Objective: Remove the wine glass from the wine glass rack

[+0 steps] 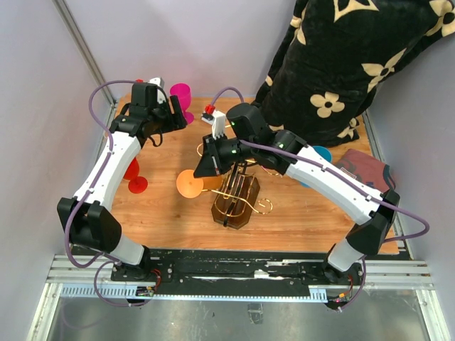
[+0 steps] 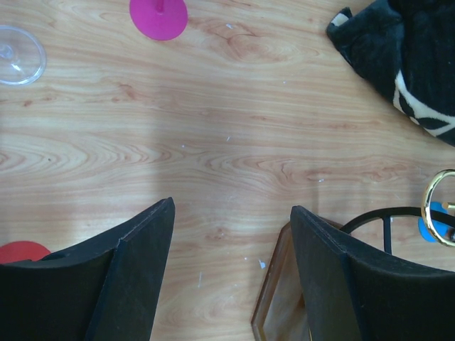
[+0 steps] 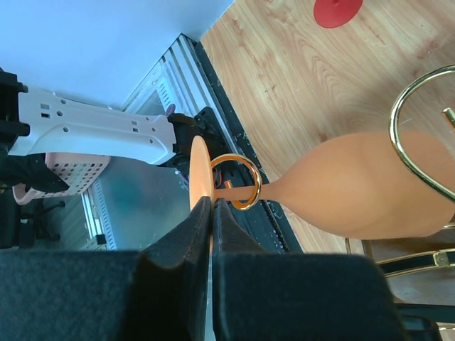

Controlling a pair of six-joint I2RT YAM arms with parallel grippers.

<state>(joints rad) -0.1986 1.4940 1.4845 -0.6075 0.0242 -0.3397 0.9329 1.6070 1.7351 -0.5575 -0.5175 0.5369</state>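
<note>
Right wrist: your right jaws pinch the orange wine glass [image 3: 355, 188] by its foot; your left jaws stand wide apart.

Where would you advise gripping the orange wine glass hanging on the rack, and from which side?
Pinch the flat foot of the orange wine glass edge-on, from the end away from the wine glass rack: the glass lies sideways, stem in a gold curl, bowl among the wires.

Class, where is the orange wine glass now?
The orange wine glass lies sideways on the rack's left side in the top view, foot pinched by the right tool.
</note>
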